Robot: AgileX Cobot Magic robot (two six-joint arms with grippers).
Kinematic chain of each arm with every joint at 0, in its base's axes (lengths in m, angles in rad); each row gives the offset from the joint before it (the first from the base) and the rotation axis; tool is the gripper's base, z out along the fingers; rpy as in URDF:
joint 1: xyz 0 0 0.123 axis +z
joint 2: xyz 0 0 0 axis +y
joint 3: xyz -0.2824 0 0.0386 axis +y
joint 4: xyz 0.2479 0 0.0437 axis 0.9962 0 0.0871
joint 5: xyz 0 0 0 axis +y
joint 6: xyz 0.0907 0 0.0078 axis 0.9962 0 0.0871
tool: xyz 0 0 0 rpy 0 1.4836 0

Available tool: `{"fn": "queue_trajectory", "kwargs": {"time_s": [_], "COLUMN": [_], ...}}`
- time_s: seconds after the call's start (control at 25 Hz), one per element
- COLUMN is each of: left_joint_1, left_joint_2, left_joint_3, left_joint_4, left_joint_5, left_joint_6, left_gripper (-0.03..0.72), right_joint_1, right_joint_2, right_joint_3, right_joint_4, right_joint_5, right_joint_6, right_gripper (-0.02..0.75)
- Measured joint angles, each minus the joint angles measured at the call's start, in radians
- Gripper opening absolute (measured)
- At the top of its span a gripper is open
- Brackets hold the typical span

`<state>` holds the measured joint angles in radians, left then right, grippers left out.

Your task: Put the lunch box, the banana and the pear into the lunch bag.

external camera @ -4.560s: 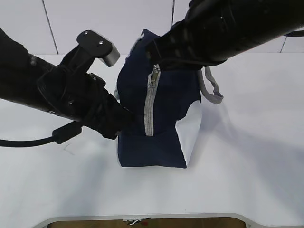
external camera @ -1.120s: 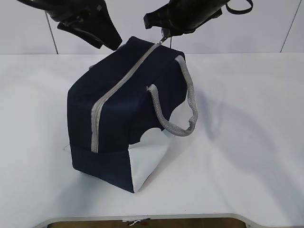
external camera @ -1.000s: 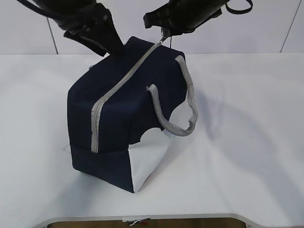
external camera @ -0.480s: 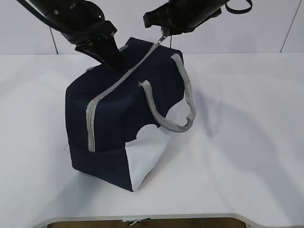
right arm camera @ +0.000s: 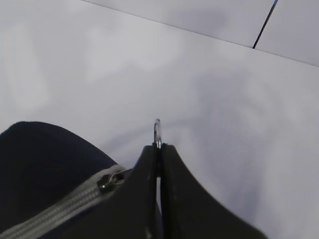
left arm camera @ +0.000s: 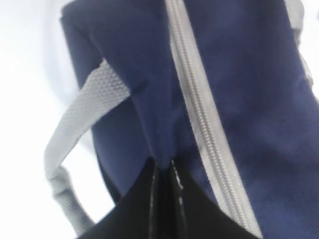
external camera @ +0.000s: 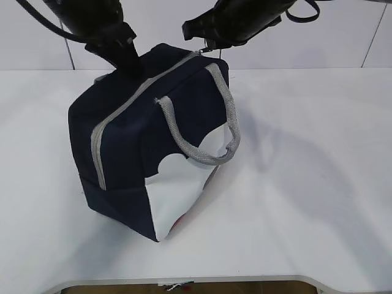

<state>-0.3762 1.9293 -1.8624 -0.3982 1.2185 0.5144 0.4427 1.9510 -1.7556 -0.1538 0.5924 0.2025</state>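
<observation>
The navy lunch bag (external camera: 122, 147) stands on the white table with its grey zipper (external camera: 119, 107) closed along the top. My left gripper (external camera: 131, 64) is at the bag's far top edge and is shut on a pinch of navy fabric (left arm camera: 163, 164) just left of the zipper (left arm camera: 197, 104). My right gripper (external camera: 205, 44) is shut on the metal ring pull (right arm camera: 157, 130) at the zipper's far end, with the slider (right arm camera: 110, 181) just beside its fingers. The lunch box, the banana and the pear are out of view.
A grey webbing handle (external camera: 208, 128) droops over the bag's white side panel (external camera: 180, 184), and a second handle (left arm camera: 75, 119) hangs on the far side. White table (external camera: 306, 184) stretches to the right, with its front edge (external camera: 184, 278) close below the bag.
My left gripper came down onto the bag's top and shut on its fabric. The bag slid and turned to the left, showing more of its white panel. The right gripper kept its hold.
</observation>
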Motion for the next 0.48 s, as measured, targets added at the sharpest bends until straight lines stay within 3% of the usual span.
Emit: {"fn": "queue_trajectory", "kwargs": {"time_s": [0.48], "left_joint_1": [0.000], "left_joint_2": [-0.066], "left_joint_3": [-0.007], "left_joint_4": [0.019], "left_joint_5": [0.019], "left_joint_6": [0.003], "left_gripper": [-0.002], "right_joint_1": [-0.045], "right_joint_2": [0.060], "right_joint_3": [0.000], "right_joint_4": [0.036], "right_joint_5": [-0.013], "right_joint_6": [0.002], "right_gripper": [0.012]}}
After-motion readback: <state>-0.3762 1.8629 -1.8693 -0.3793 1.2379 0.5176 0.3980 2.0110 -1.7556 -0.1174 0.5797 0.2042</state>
